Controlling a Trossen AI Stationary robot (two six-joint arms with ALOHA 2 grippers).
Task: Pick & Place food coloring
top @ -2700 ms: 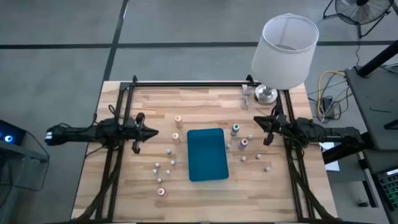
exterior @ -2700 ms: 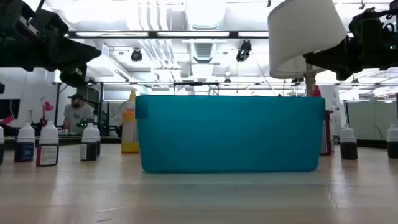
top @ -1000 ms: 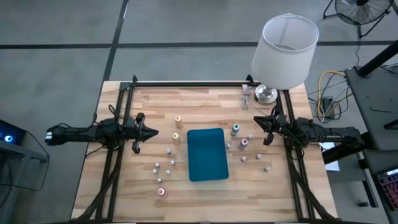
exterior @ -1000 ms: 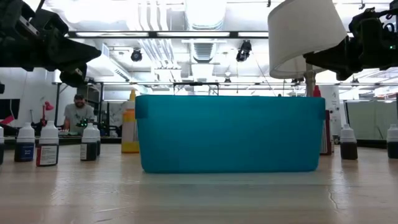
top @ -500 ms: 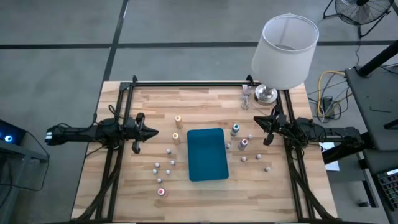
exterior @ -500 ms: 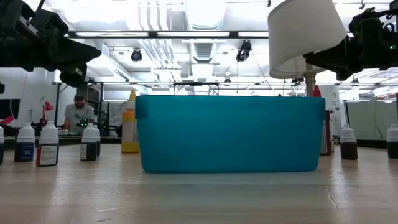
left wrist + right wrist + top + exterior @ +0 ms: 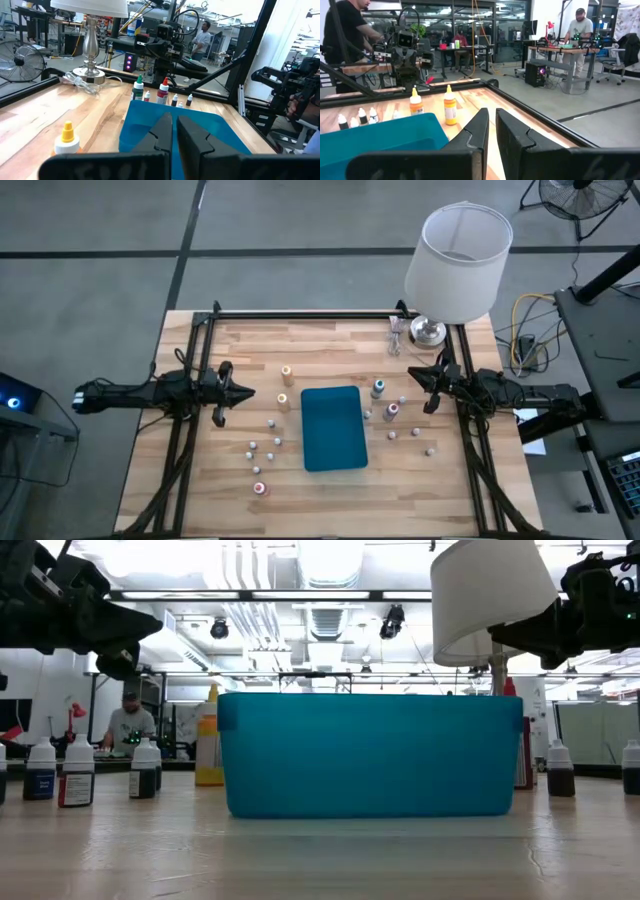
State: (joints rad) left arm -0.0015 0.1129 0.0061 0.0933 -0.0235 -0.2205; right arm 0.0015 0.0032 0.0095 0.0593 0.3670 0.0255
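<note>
The food coloring bottles stand upright on their bases on the wooden table, either side of a teal tray point(image 7: 333, 428). Two orange-topped ones point(image 7: 287, 370) point(image 7: 283, 398), several small whitish ones point(image 7: 271, 423) and a magenta-topped one point(image 7: 260, 489) are left of it. A blue-green-topped one point(image 7: 377, 388), a red-topped one point(image 7: 392, 410) and several small ones point(image 7: 416, 432) are right of it. My left gripper point(image 7: 248, 391) point(image 7: 173, 120) hovers shut at the left edge, pointing level toward the tray. My right gripper point(image 7: 415, 377) point(image 7: 492, 114) hovers shut at the right edge, facing it.
A lamp with a white shade point(image 7: 458, 260) and a metal base point(image 7: 428, 332) stands at the table's far right corner. A black frame point(image 7: 300, 314) runs along the far edge and down both sides. People show in the room beyond point(image 7: 580, 25).
</note>
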